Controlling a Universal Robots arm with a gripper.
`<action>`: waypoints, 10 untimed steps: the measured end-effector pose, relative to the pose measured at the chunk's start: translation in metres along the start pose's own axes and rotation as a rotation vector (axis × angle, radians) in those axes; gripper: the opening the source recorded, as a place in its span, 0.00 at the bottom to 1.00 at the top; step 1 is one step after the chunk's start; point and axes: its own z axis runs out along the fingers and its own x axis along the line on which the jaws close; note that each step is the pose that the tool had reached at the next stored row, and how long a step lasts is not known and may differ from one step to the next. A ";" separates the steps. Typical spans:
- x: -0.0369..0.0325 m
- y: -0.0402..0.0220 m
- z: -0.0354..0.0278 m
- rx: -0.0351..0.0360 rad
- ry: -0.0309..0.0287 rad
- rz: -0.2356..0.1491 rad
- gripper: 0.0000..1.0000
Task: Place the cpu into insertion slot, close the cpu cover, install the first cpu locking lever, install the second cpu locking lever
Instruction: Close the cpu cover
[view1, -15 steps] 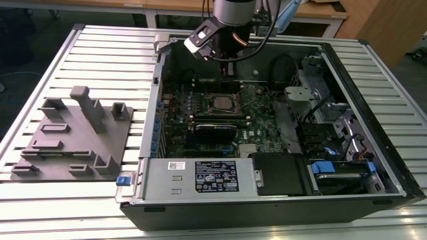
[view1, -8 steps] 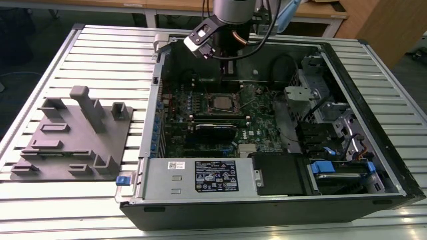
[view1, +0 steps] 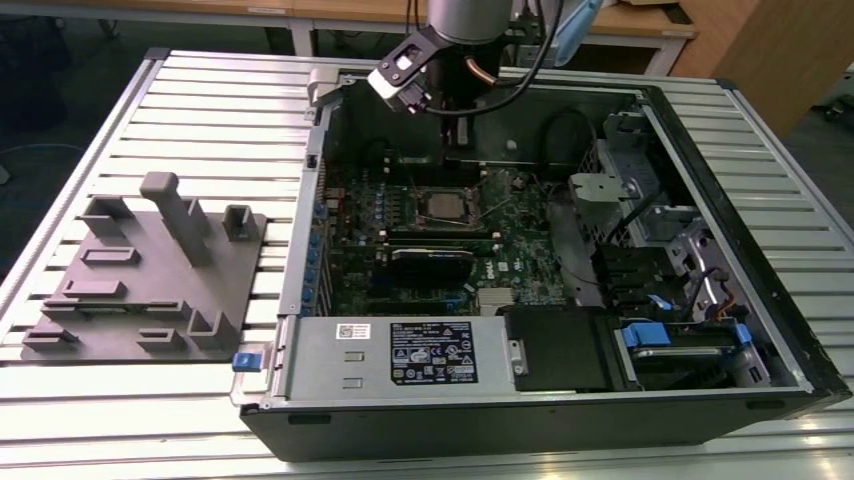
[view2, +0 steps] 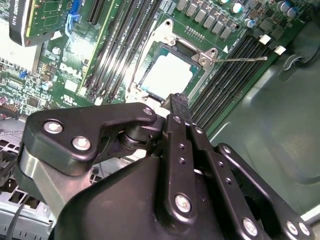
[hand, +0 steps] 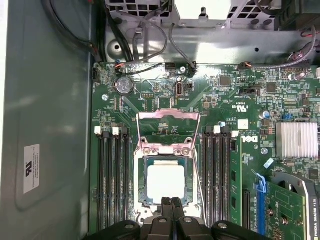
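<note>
Cpu (hand: 168, 182) sits socketed; first wrist view shows cpu cover (hand: 167, 116) raised

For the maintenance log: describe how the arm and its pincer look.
The arm is a smooth grey tube with black cables running down beside it. The pincer is matt black, built of jointed flat bars with silvery round screws.

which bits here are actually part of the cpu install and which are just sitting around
Part of the job:
cpu, lying in the insertion slot
cpu cover, flipped open
locking lever
gripper, at the cpu's edge

Just lying about:
power supply box
grey fixture block
memory slots
coin battery
</note>
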 end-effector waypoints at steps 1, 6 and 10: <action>0.0000 0.0000 -0.0006 0.0000 -0.0002 0.000 0.10; 0.0000 0.0001 -0.0022 0.0000 -0.0019 0.000 0.10; 0.0000 0.0007 -0.0022 0.0000 -0.0020 0.000 0.10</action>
